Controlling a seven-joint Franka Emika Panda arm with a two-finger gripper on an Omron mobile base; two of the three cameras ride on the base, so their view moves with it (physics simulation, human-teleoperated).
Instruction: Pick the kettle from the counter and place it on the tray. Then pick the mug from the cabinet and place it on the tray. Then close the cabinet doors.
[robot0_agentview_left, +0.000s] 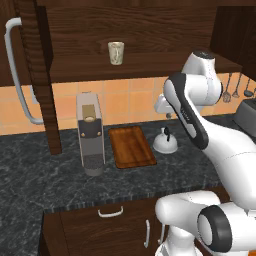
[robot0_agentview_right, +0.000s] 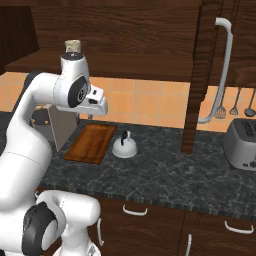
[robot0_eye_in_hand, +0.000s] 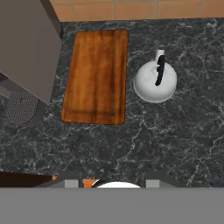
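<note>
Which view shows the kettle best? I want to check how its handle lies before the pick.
The hand view: it looks straight down on the kettle, its black handle running across the dome, beside the tray. Both base views show it smaller, side-on, standing on the counter.

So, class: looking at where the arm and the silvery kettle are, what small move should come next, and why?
Probably lower the hand toward the small silvery-white dome-shaped kettle and centre over its black arched handle. The kettle stands on the dark speckled stone counter, beside the flat reddish-brown wooden tray and not on it, and the hand view looks down on it from well above, off to one side.
</note>
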